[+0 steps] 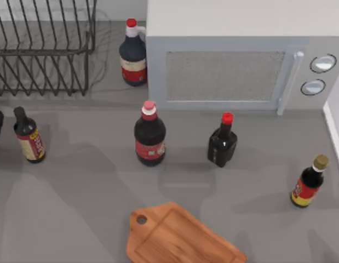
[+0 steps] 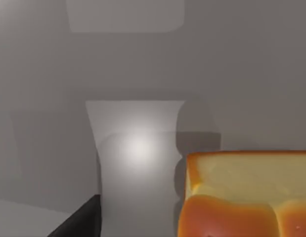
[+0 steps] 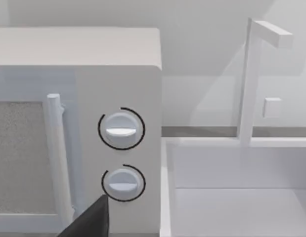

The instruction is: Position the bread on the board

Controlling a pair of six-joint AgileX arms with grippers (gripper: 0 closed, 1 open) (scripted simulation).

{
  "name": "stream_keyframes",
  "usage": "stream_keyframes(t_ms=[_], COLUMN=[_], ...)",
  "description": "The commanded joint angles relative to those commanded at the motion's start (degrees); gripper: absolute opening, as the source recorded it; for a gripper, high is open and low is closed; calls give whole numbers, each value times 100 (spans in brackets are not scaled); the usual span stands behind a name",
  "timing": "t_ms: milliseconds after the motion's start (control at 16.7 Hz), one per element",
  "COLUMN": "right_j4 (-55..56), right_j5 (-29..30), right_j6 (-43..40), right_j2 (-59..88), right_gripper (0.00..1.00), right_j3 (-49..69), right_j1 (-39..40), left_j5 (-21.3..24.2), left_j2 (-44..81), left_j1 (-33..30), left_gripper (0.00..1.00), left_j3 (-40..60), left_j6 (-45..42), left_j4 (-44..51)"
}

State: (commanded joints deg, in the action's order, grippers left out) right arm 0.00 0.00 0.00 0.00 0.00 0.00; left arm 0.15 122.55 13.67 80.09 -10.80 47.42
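Bread (image 2: 246,195) off the board (image 1: 177,235)
Board lies bare on desk (image 1: 76,208); both pincers' state cannot be told

**Materials and Surface Finish**

Desk (image 1: 76,208): glossy grey, smooth, uniform.

Board (image 1: 180,235): orange-brown wood with visible grain lines, low sheen.

Bread (image 2: 246,197): golden-brown crust, smooth and slightly glossy; paler, matt cut face.

Microwave (image 1: 240,33): light grey casing, smooth matt finish; door panel (image 1: 224,75) finely speckled, like mesh; two knobs (image 3: 121,129) with a soft sheen.

Dish rack (image 1: 43,49): thin dark wire, metal in appearance.

Bottles (image 1: 149,137): dark, glossy bodies with highlights; printed labels; red, pink and tan caps with a plastic look.
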Motion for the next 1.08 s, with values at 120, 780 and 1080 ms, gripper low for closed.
stream_keyframes(t_ms=[120, 780, 1080], right_j4=[0, 0, 0], right_j5=[0, 0, 0], right_j6=[0, 0, 0], right_j2=[0, 0, 0], right_gripper=[100, 100, 100], right_j3=[0, 0, 0], right_j1=[0, 0, 0], left_j5=[0, 0, 0], left_j2=[0, 0, 0], left_j1=[0, 0, 0], left_gripper=[62, 0, 0], left_j3=[0, 0, 0], left_j6=[0, 0, 0], left_j4=[0, 0, 0])
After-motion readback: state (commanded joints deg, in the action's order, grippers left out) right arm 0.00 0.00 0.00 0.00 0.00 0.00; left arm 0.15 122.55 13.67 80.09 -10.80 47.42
